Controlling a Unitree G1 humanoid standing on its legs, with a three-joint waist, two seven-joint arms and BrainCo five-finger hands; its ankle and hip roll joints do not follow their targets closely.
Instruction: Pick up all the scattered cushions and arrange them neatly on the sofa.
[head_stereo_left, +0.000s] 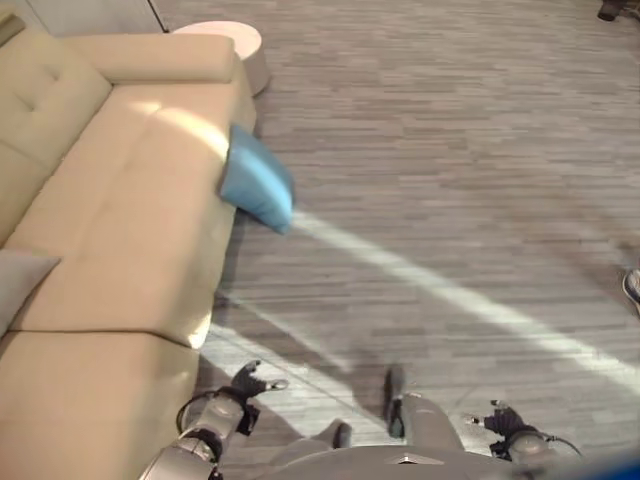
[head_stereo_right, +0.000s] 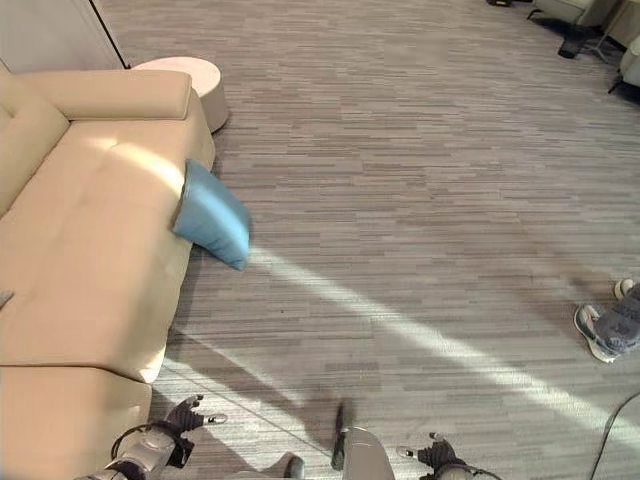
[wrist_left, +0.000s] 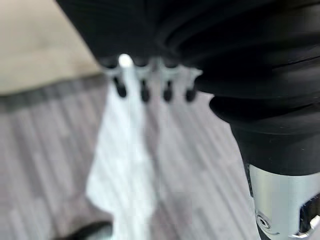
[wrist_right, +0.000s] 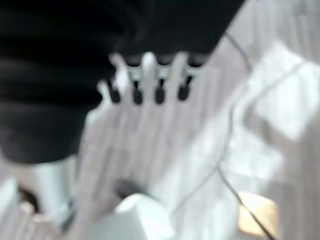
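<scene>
Blue cushion (head_stereo_left: 257, 180) leans against the beige sofa (head_stereo_left: 120, 250) front edge, while left hand (head_stereo_left: 250, 385) and right hand (head_stereo_left: 503, 420) hang empty, fingers relaxed.

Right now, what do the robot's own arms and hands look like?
Both arms are silver-grey metal tubes. Each wrist and hand back sits under a dark ribbed cover. The left hand and right hand have slim silver fingers ending in dark tips. A shiny silver cylinder shows below the cover in the left wrist view.

A cushion (head_stereo_left: 256, 180) leans against the sofa's (head_stereo_left: 120, 230) front edge, on the floor (head_stereo_left: 450, 170). A round table (head_stereo_left: 235, 45) stands behind the sofa's far end.
</scene>
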